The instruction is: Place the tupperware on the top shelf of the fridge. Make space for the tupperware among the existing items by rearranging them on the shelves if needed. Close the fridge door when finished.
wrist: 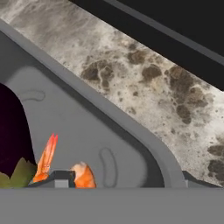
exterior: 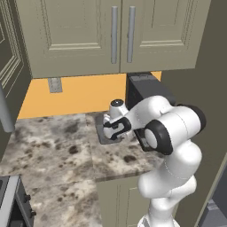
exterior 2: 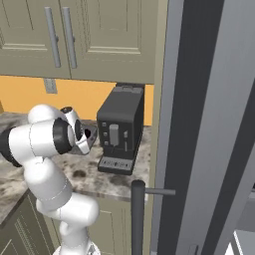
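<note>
tupperware (exterior: pixel 103 132) on counter (exterior: pixel 53 146) | coffee machine (exterior 2: pixel 119 132) right of it | cabinets (exterior: pixel 111 31) above

The white arm (exterior: pixel 170 146) rises at the near right, folds at a dark-jointed elbow and reaches left and away, with the wrist bent downward. Its gripper (exterior: pixel 111 131) points down, low and close to the surface beneath; the spread of its jaws cannot be made out.
</note>
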